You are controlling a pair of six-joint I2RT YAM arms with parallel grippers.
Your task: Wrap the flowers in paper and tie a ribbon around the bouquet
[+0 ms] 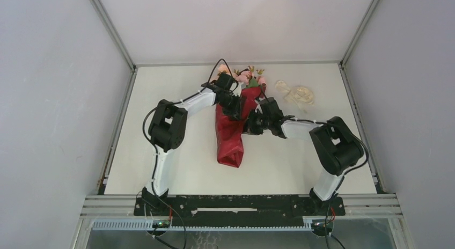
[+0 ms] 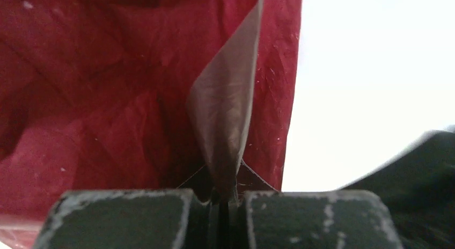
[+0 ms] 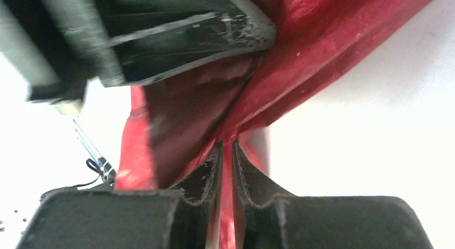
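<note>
The bouquet (image 1: 229, 144) is lying mid-table, its roses (image 1: 248, 76) nearing the far edge. The left gripper (image 2: 224, 198) is pinching a raised fold of the red paper (image 2: 107, 109), and the right gripper (image 3: 226, 148) is pinching its right side. The ribbon (image 1: 298, 94) is lying apart to the right, with the table (image 1: 300, 163) lying open around them.

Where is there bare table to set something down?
Free: the white table left of the left arm, and the near strip below the deep red crinkly paper. Crowded: centre, where left gripper and right gripper pinch it; cream-white curly ribbon far right.
</note>
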